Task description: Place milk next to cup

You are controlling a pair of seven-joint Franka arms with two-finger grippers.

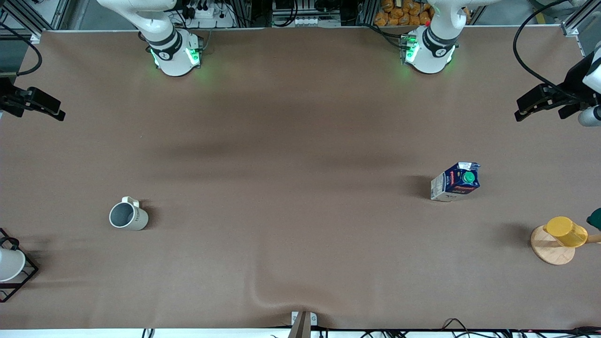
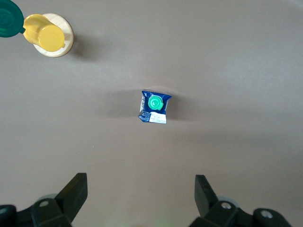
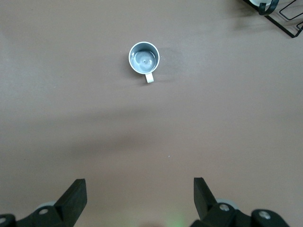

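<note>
I have both arms parked high at the ends of the bench [image 1: 300, 117], so nothing is in hand yet. The left claw [image 2: 140, 196] hangs with its black fingers [image 2: 75, 191] spread wide and empty, looking straight down on the small dark blue gable-top milk carton [image 2: 154, 107] with its round green cap. I judge that is why I keep it there: the carton sits framed between the jaws, ready for a straight descent.

The carton [image 1: 455, 181] stands upright on the brown bench cover toward the left arm's end, well apart from everything else. Nearer to the front camera than the carton, and closer to that end's edge, a yellow cup [image 1: 567, 231] rests on a round wooden stand [image 1: 551, 249], with something dark green [image 2: 9, 18] just beside it; I leave those alone.

The small off-white ceramic mug [image 1: 128, 216] with the grey interior stands upright toward the right arm's end, well apart from the carton, handle turned toward the robots' bases. The right claw [image 3: 139, 198] is likewise wide open and empty, hovering over bare cover near the mug [image 3: 144, 58]. That arm waits. A black wire rack [image 1: 14, 272] holding a plain white cup [image 1: 10, 264] sits at that end's edge, nearer to the front camera than the mug.

As I read it, the task has not begun: the carton must cross most of the bench, so the left arm will need a long reach or a hand-over.
</note>
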